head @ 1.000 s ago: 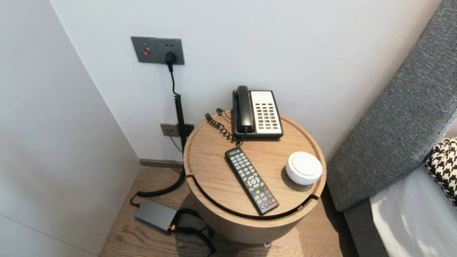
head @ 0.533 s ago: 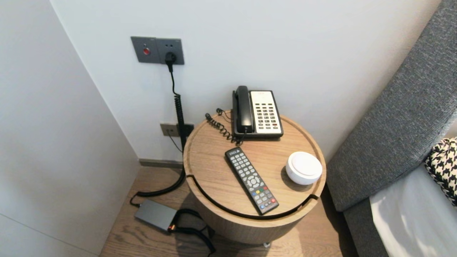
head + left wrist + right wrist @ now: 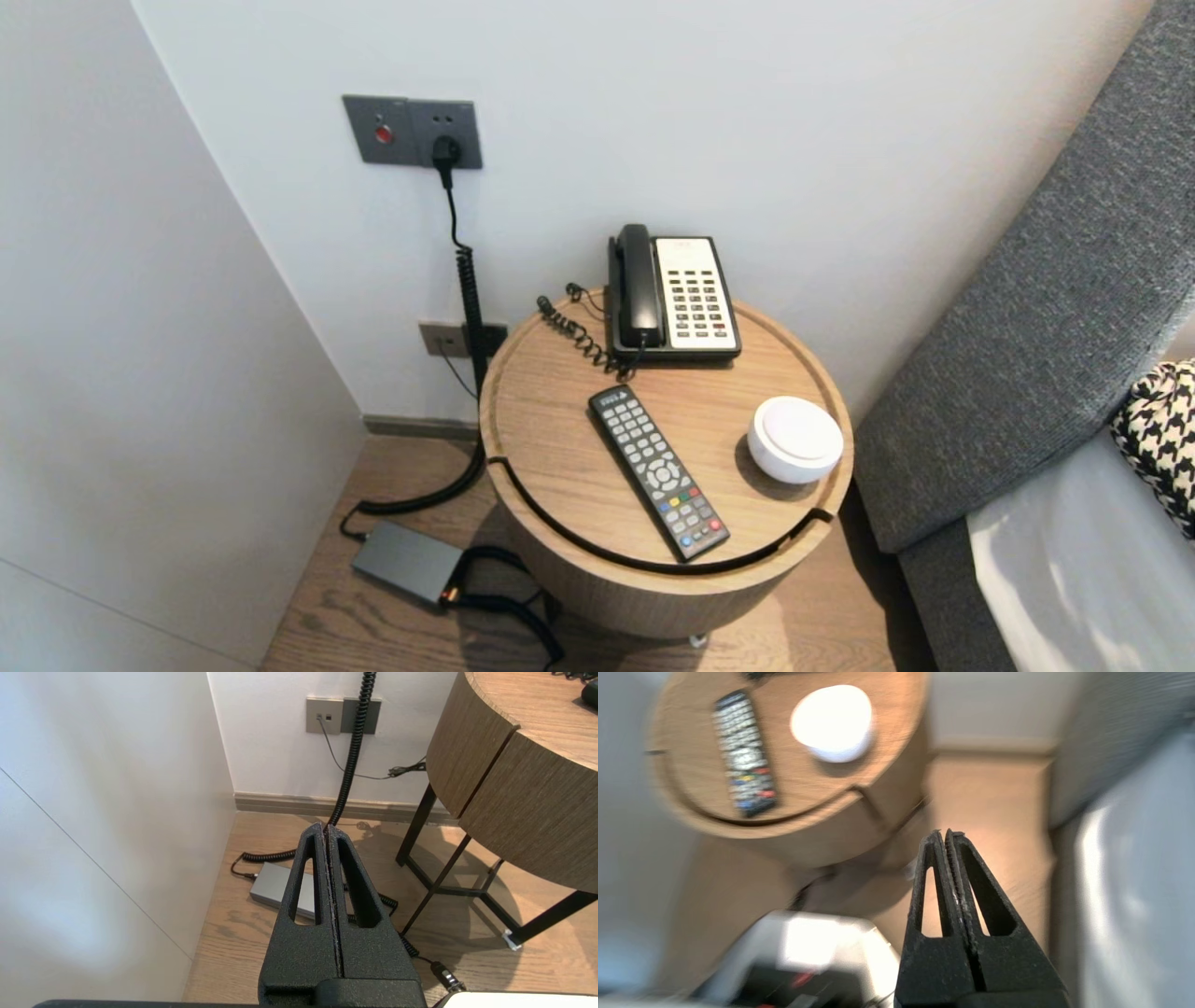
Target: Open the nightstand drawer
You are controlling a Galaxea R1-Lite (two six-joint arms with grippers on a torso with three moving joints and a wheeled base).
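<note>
While the remote [image 3: 658,471], the white round puck [image 3: 794,439] and the telephone [image 3: 674,297] lie exactly where they lay a second ago on the round table [image 3: 551,439], only the right gripper [image 3: 945,833] is astir. It hangs off the table's front right side, above the floor, jaws clenched on nothing. As I judge it, handling has not begun: nothing on the table is touched. The left gripper [image 3: 325,828] is parked low off the table's left side, jaws pressed together and empty. The remote lies flat at the middle of the table's top with its long axis running slantwise. Its plain head end points to the table's back left rim, its coloured-button end to the front rim. The puck, on the table's right part, is round and shows no long axis.
</note>
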